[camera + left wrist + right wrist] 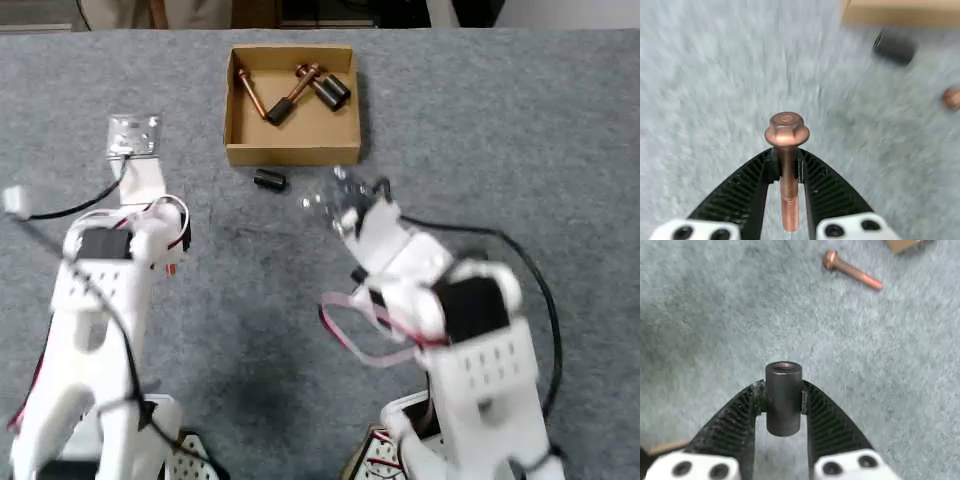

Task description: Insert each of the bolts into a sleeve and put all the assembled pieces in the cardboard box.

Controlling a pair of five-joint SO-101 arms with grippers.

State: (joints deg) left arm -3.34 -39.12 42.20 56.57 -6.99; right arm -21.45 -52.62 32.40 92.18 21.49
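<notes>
**Desk:** What's at the left of the high view?

**Operator:** My left gripper (133, 135), upper left. Its jaws pinch a copper bolt (786, 131) by the shank, with the hex head pointing away from the wrist.

**Desk:** And the middle?

**Operator:** The cardboard box (290, 154) sits at top centre with bolt-and-sleeve pieces (287, 100) inside (I can't tell how many are fully joined). A loose sleeve (269, 180) lies on the grey table (520, 120) just below the box's front wall.

**Desk:** The right?

**Operator:** My right gripper (345, 205), just right of centre. Its jaws are clamped on a black sleeve (783, 410), whose open bore faces away from the wrist. A second bolt (852, 271) lies loose on the table beyond it.
</notes>
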